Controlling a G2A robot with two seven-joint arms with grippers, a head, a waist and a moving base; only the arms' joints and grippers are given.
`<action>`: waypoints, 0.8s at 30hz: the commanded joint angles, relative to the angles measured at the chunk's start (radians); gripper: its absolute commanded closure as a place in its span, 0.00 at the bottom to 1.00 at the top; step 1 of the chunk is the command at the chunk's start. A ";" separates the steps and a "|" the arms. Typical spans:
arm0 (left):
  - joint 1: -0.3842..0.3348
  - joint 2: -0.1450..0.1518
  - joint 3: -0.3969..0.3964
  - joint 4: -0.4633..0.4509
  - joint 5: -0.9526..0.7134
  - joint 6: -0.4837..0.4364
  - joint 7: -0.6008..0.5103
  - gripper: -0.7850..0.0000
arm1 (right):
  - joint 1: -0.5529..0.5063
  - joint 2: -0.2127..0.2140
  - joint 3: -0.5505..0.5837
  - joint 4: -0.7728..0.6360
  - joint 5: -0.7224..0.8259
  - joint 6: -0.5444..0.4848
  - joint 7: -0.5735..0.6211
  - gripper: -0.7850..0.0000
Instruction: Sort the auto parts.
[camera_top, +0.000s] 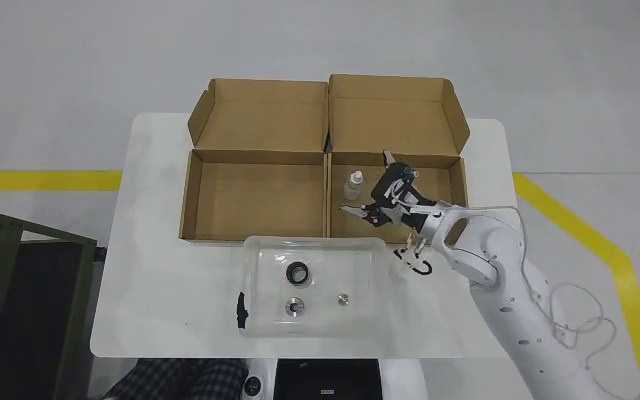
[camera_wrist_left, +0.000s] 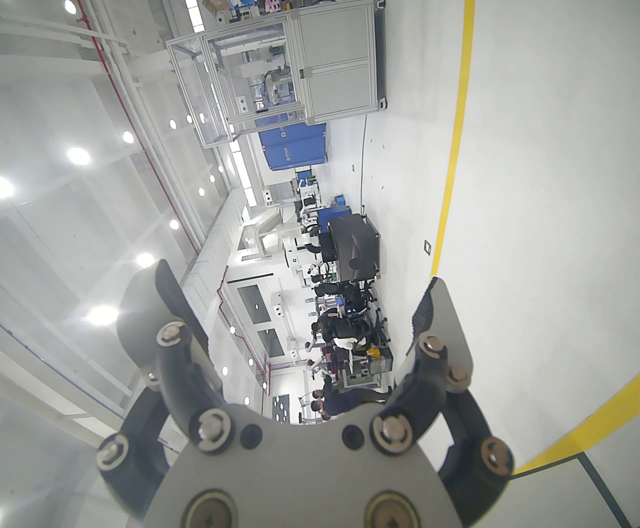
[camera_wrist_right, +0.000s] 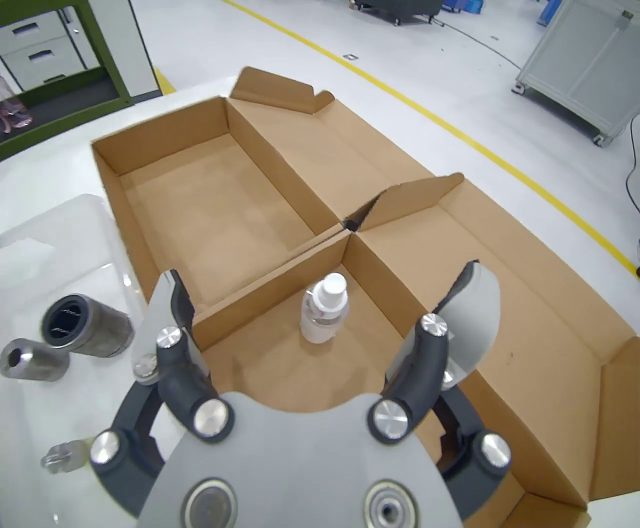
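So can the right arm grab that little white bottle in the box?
Probably yes. The right gripper hangs open over the cardboard box, pointed over the bottle. The bottle stands upright and alone there, with nothing between them.

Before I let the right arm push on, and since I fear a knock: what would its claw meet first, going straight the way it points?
Most likely nothing close; it would pass over the small white-capped bottle, standing upright in the cardboard box, below the line of the open right claw. Depth is hard to judge.
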 joint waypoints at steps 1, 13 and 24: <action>0.000 0.000 0.000 0.000 0.000 0.000 0.000 0.00 | -0.044 0.007 0.028 -0.067 0.008 -0.023 0.022 0.00; 0.000 0.000 0.000 0.000 0.000 0.000 0.000 0.00 | -0.225 0.040 0.093 -0.279 -0.001 -0.178 0.133 0.00; 0.000 0.000 0.000 0.000 0.000 0.000 0.000 0.00 | -0.291 0.060 0.057 -0.337 -0.074 -0.283 0.246 0.00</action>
